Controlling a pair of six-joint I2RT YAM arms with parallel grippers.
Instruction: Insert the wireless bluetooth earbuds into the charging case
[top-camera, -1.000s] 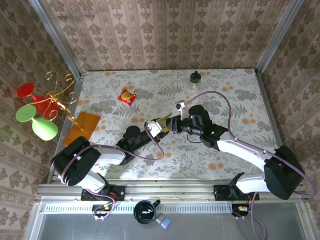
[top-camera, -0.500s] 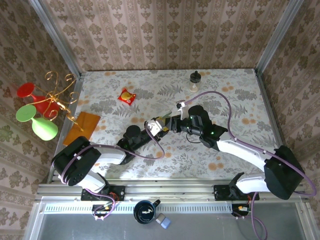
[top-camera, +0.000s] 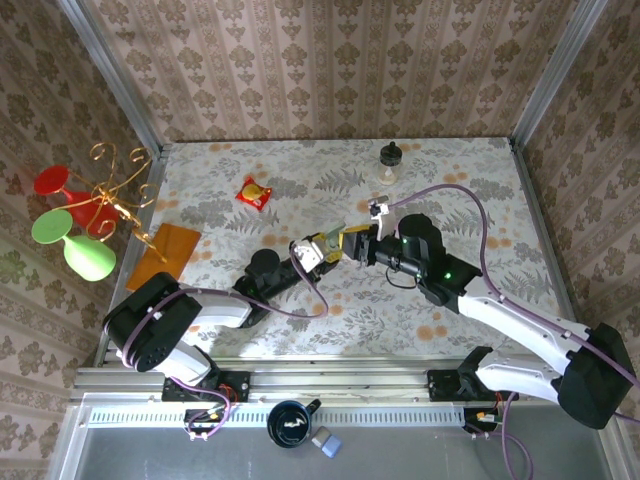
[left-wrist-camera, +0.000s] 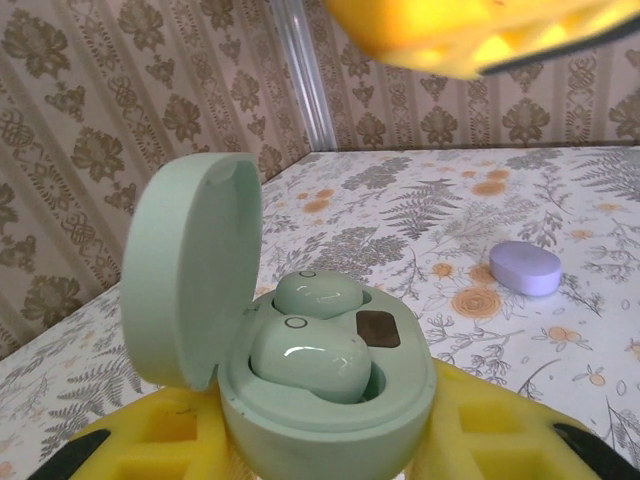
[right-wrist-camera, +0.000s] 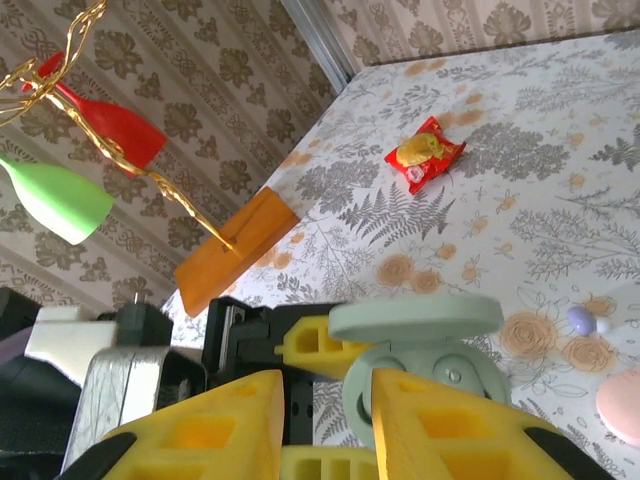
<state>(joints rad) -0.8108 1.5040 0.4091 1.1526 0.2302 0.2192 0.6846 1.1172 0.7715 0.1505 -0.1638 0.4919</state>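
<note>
Earbuds, glossy mint green, sit inside open mint case.

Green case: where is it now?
Centre of the top view: the case is held open in the left gripper, right beside the right gripper. In the left wrist view two earbuds sit inside it.

Top external: fixed high above the near edge of the table, looking steeply down over all of it from afar. Left wrist: very near the open case, looking low across the table toward a corner of the walls. Right wrist: close above, facing leftward and down onto the same case, which all three views share.
</note>
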